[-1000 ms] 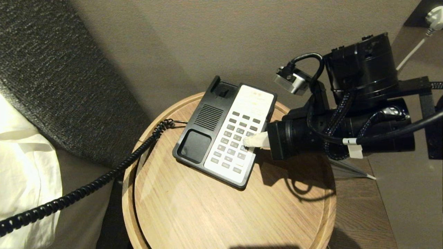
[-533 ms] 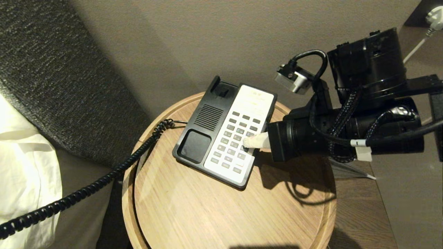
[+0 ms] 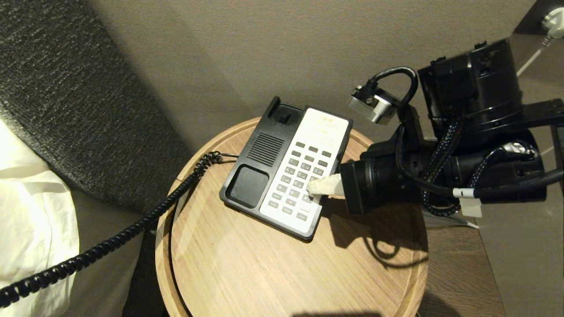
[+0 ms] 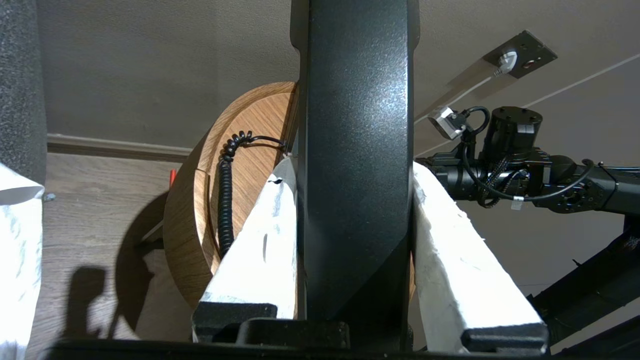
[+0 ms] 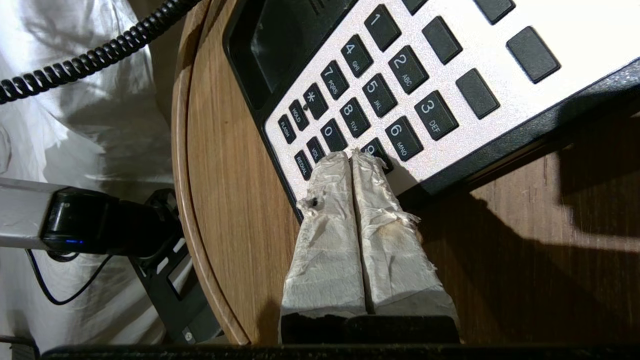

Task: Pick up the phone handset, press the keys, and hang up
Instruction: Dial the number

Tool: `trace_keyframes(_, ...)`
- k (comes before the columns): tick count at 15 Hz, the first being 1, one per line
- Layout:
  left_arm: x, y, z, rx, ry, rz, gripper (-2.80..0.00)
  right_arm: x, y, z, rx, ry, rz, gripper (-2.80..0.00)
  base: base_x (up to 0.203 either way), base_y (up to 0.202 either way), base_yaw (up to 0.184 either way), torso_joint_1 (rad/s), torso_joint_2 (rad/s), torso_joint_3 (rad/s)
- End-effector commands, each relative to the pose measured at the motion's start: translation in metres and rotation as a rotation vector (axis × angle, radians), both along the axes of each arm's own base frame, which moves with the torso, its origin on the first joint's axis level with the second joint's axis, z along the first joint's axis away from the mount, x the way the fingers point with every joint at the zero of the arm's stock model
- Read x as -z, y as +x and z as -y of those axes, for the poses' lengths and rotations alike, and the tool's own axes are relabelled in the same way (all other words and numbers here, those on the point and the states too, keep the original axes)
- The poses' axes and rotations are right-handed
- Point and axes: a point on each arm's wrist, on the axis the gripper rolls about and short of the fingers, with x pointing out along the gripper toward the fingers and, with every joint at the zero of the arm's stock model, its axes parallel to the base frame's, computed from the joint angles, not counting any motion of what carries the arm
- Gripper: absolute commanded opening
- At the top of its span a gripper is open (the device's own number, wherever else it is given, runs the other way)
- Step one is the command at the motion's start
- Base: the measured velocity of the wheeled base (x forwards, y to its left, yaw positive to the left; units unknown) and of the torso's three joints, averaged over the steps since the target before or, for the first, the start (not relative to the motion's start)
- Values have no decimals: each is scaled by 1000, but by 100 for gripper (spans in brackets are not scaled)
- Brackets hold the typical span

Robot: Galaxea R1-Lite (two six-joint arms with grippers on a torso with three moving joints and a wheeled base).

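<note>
While the left hand (image 4: 352, 210) holds the phone handset (image 4: 356, 150) off to the side of the round wooden tabletop (image 3: 273, 268), its two padded fingers (image 4: 260, 260) clamped one on each flank of the glossy black receiver, the key-pressing step is in hand. The handset is out of the head view; only its coiled cord (image 3: 132, 231) trails from the phone base (image 3: 286, 169) across the tabletop rim and away toward the white bedding (image 3: 31, 220).

The right hand (image 5: 352, 157) reaches in level from the far side of the base, its wrapped fingers (image 5: 325, 235) pressed together into one blunt tip with nothing between them. In the right wrist view that tip sits on the lower rows of the keypad (image 5: 380, 95), right at the 9 key, which it partly hides, with the 0 key just beside it. Whether the key is actually depressed cannot be told.

Judging from this, pick-up is done, pressing is under way, and hanging up remains. The next move likely calls for lifting the tip clear of the key, then either shifting to another key or drawing the right arm back from the base. Only then can the left hand bring the handset over the empty cradle (image 3: 249, 185), which lies on the side of the base away from the right hand, and lower it in line with the recess. The cord should be kept from snagging on the tabletop edge.
</note>
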Motion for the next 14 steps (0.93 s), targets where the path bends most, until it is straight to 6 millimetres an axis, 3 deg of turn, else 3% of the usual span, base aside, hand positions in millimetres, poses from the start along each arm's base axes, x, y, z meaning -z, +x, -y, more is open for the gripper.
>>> trace_keyframes(1, 0, -1, -1, -2, -2, -2, -280, 4, 3, -2, 2, -12, -8, -280, 0, 0, 0, 0, 0, 0)
trace_keyframes(14, 0, -1, -2, 0, -6, 2, -280, 19, 13, -11, 26, -13, 37, -280, 0, 0, 0, 0, 0, 0)
